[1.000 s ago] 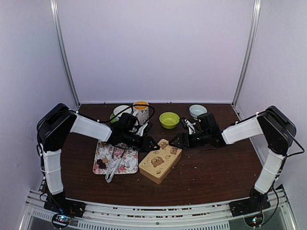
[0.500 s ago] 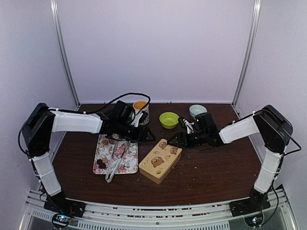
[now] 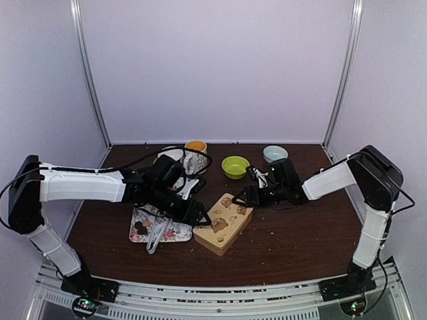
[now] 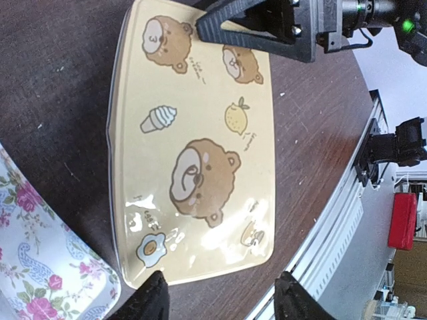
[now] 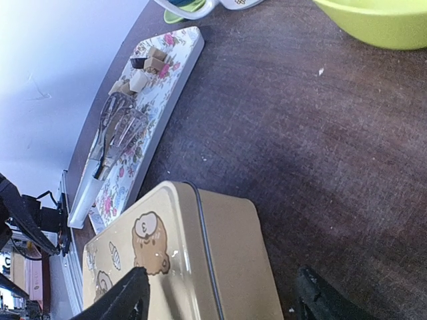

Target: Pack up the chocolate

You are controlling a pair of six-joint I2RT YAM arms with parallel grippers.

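Note:
The chocolate, small dark and light brown lumps [image 5: 148, 64], lies at the far end of a floral tray [image 5: 170, 80]; two dark lumps [image 3: 139, 228] show on the tray [image 3: 175, 233] in the top view. A closed tan tin with bear prints [image 3: 223, 223] stands right of the tray. My left gripper [image 3: 197, 212] is open and empty over the tin's left side; its wrist view looks down on the lid [image 4: 193, 153], with the gripper [image 4: 223, 303] wide. My right gripper [image 3: 243, 198] is open and empty at the tin's far right end [image 5: 200, 260], and its jaws [image 5: 223, 300] span that end.
Silver tongs [image 3: 159, 230] lie on the tray, also in the right wrist view [image 5: 113, 133]. A green bowl [image 3: 235, 166], a pale blue bowl [image 3: 275, 154], a mug [image 3: 195, 157] and a white cup [image 3: 170, 155] stand at the back.
My left arm has swung from the cups at the back to the tin's left side. My right gripper has stayed at the tin's far end.

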